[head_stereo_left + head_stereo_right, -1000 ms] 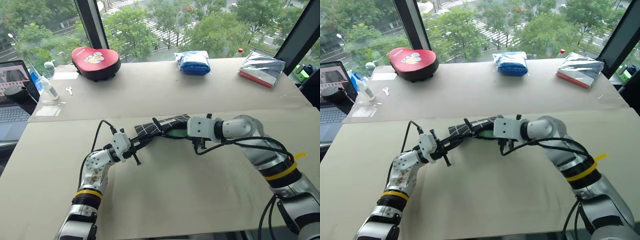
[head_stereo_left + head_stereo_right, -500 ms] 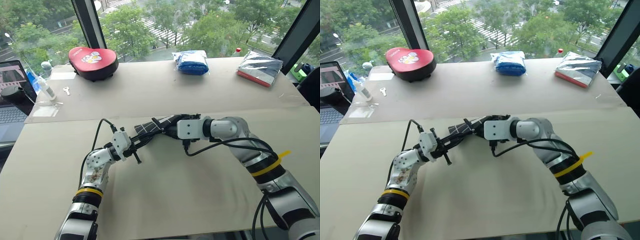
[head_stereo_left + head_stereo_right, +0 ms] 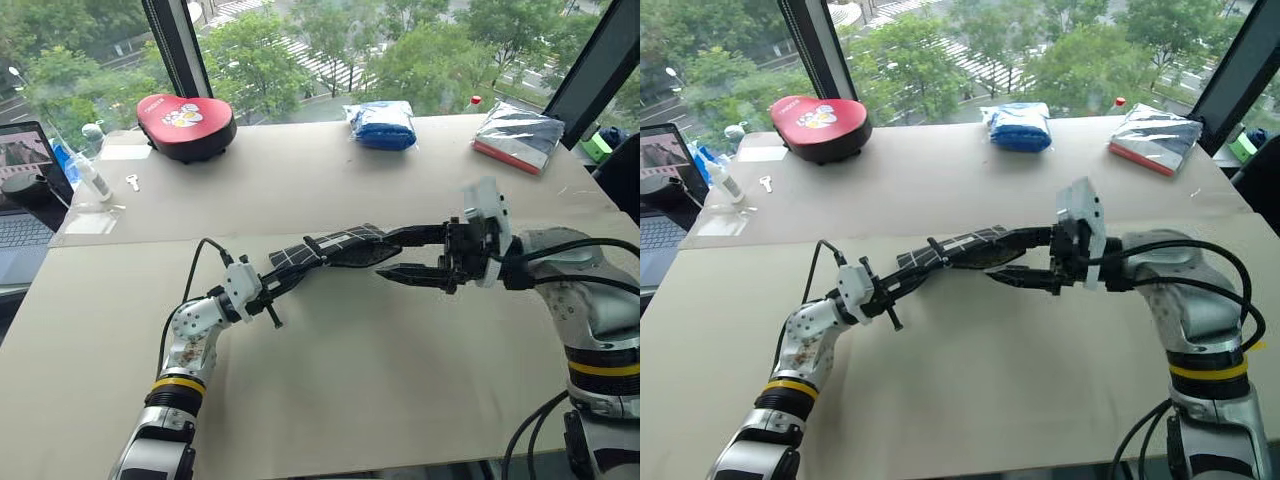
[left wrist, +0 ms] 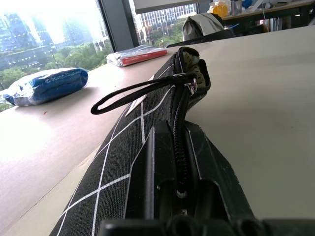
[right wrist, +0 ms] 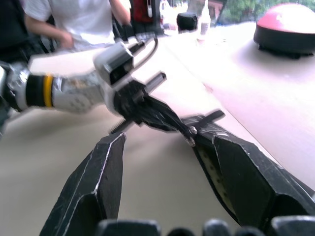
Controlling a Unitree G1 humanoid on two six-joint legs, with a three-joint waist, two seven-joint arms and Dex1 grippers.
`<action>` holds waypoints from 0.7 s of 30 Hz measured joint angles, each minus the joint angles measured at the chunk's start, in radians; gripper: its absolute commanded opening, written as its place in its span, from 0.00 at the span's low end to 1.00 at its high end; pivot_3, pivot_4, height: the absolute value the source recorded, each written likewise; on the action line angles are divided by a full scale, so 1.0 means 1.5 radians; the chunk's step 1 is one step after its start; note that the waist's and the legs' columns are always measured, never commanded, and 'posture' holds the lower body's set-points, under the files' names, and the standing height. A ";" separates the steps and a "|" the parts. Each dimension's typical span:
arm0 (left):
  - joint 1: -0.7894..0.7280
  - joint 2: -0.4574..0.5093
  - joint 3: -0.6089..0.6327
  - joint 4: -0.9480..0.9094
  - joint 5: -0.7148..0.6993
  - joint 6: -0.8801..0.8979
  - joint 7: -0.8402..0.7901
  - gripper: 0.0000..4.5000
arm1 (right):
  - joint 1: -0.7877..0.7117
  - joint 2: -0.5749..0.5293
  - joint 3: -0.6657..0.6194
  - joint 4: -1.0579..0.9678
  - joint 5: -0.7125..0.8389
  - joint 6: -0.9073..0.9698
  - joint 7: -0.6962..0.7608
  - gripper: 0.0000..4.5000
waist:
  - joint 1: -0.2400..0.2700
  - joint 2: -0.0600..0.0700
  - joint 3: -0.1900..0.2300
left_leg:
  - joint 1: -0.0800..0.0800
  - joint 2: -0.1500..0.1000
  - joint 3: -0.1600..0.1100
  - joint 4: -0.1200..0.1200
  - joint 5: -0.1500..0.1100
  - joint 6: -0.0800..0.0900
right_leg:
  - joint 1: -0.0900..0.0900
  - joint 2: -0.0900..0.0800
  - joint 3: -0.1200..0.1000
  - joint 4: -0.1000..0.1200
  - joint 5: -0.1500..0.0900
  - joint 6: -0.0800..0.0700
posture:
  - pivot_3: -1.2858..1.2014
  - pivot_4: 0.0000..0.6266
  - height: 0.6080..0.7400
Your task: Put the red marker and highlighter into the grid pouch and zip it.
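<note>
The pouch [image 3: 325, 250] hangs mid-table, soft and limp, its near-left end pinched in my left gripper [image 3: 268, 292]. My right gripper [image 3: 400, 255] stands spread and empty at its right, open end. I'd take the strap [image 4: 133, 91] by the zipper pull to close it

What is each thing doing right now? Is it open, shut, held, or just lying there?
grid pouch: held up off the table, mouth open at the far end
left gripper: shut on the grid pouch's end
right gripper: open, empty, at the pouch's open end
wrist strap: looped, lying across the pouch's grid side
red heart-shaped case: shut, lying on the far table
laptop: open, screen lit
</note>
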 measured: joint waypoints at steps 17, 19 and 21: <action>0.007 -0.002 -0.004 0.000 0.000 -0.001 -0.005 0.00 | -0.123 0.226 0.118 0.109 -0.071 0.282 -0.390 0.70 | -0.005 0.000 0.000 | -0.001 -0.001 -0.001 0.001 0.000 0.000 | -0.001 0.000 -0.001 0.005 0.001 -0.001 | 0.52 0.24 1.00; 0.007 -0.002 -0.004 0.000 0.000 -0.001 -0.005 0.00 | -0.123 0.225 0.123 0.111 -0.077 0.291 -0.395 0.70 | -0.006 0.000 0.000 | -0.001 -0.001 -0.001 0.001 0.000 0.000 | -0.001 0.000 -0.001 0.005 0.001 -0.001 | 0.52 0.24 1.00; 0.007 -0.002 -0.004 0.000 0.000 0.000 -0.004 0.00 | -0.123 0.225 0.136 0.111 -0.084 0.292 -0.399 0.70 | -0.007 0.000 0.000 | -0.001 -0.001 -0.001 0.001 0.000 0.000 | -0.001 0.000 -0.001 0.005 0.001 -0.001 | 0.52 0.24 1.00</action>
